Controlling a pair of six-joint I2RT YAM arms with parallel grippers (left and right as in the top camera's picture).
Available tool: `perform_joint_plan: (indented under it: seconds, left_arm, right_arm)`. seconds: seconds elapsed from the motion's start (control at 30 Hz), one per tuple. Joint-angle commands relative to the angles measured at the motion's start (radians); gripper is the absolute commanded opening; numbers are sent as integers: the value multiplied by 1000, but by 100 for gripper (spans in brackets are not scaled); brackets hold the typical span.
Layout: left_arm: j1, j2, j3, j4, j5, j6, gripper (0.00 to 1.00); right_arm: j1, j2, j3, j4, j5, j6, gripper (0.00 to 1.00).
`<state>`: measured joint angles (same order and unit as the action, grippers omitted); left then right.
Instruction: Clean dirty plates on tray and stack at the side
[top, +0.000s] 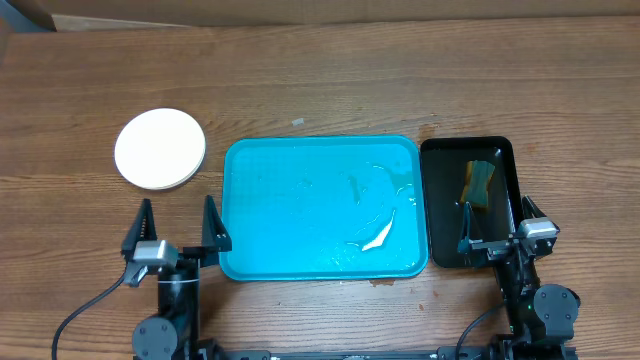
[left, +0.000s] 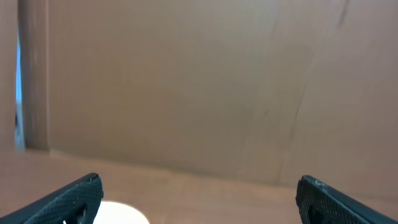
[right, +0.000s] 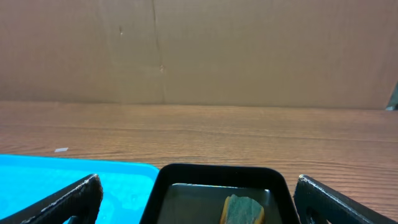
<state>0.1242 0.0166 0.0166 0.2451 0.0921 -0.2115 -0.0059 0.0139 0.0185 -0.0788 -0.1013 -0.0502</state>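
Note:
The plates (top: 160, 149) lie in one stack on the table, left of the turquoise tray (top: 320, 208); the top one is pale and looks clean. A white edge of the stack (left: 124, 214) shows low in the left wrist view. The tray holds no plates, only wet patches and glare; its corner shows in the right wrist view (right: 74, 177). My left gripper (top: 176, 232) is open and empty near the tray's front left corner. My right gripper (top: 497, 225) is open and empty over the front of the black tray.
A smaller black tray (top: 470, 200) stands right of the turquoise tray and holds water and a yellow-green sponge (top: 479, 183), also seen in the right wrist view (right: 242, 210). A small brown spot (top: 380, 282) lies on the table by the tray's front edge. A cardboard wall stands behind the table.

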Motion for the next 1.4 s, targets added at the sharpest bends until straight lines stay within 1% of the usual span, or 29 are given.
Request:
perform_joint_plan:
  seconds: [0.0, 0.17, 0.2, 0.27, 0.47, 0.77, 1.37]
  left_arm:
    - [-1, -13, -12, -87, -27, -12, 100]
    - [-1, -13, -12, -313, -52, -1, 100]
    - [-1, -13, -12, -323, -57, 14, 100]
    - [-2, -13, -12, -323, -59, 60, 100]
    - [-2, -13, -12, -323, -60, 130, 100]
    - [-77, -13, -12, -322, -66, 145, 100]
    - [-79, -12, -12, -322, -66, 145, 100]
  right_arm:
    - [-1, -11, -11, 5, -5, -3, 100]
    - [-1, -11, -11, 5, -5, -3, 100]
    - [-1, -11, -11, 5, -5, -3, 100]
    - [-1, -11, -11, 5, -5, -3, 100]
    - [-1, -11, -11, 5, -5, -3, 100]
    - [-1, -11, -11, 5, -5, -3, 100]
    - [-1, -11, -11, 5, -5, -3, 100]
